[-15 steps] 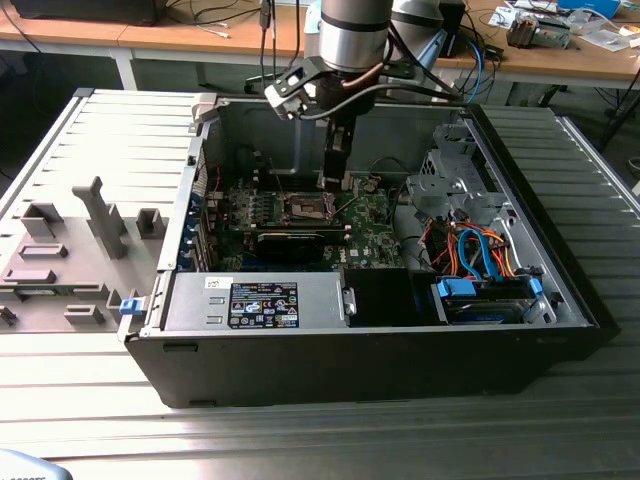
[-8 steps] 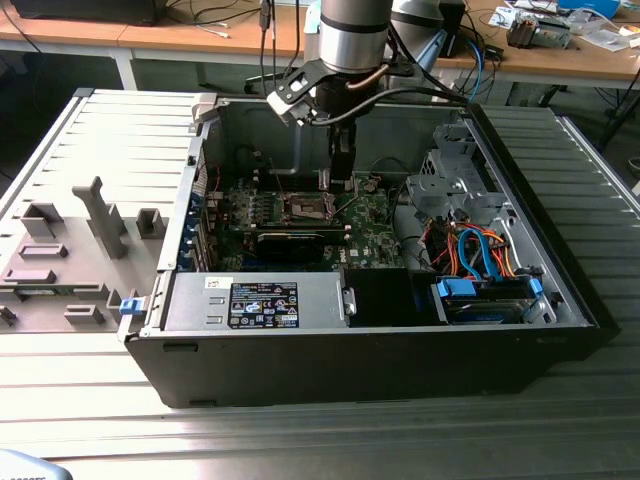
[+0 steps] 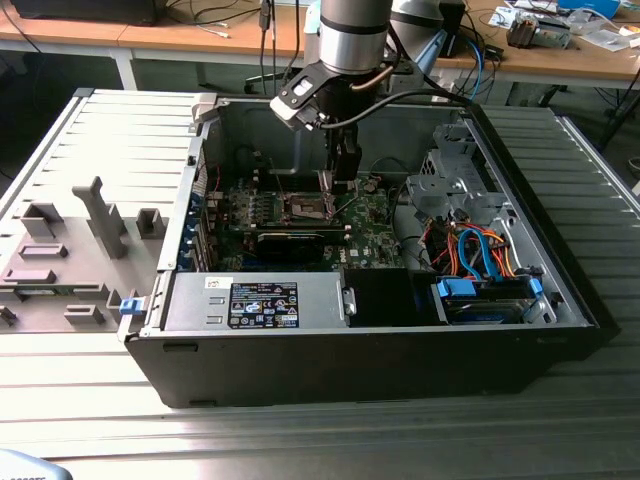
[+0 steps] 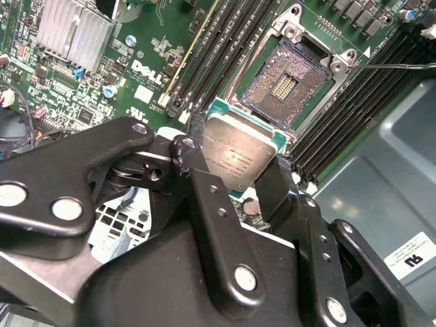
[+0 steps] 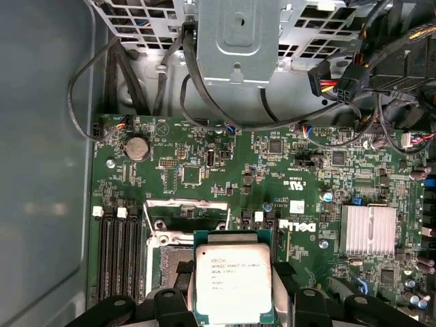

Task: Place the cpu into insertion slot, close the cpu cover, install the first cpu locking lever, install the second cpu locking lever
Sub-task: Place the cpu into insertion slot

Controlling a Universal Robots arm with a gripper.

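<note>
The gripper is pinching the cpu by two opposite edges, with its fingers clamped on it. The chip's grey metallic face is pointing up at the wrist cameras and its underside is facing the motherboard. The chip is hanging in the air, apart from the board. Judging by the second wrist view, it is just beside the insertion slot rather than squarely over it: the socket's dark pin field is lying bare beyond one corner of the chip. The edge grip is leaving the underside free, which I judge is what a flat drop into the socket is asking for. The cpu cover seems to be standing swung open at the socket's edge facing the coin battery. A thin metal lever is sticking out sideways, so nothing is covering the opening. Long black memory slots are flanking the socket on both sides, leaving little room for the fingers. A finned heatsink and loose cables are sitting well apart from the socket, the cables trailing over the board's edge
</note>
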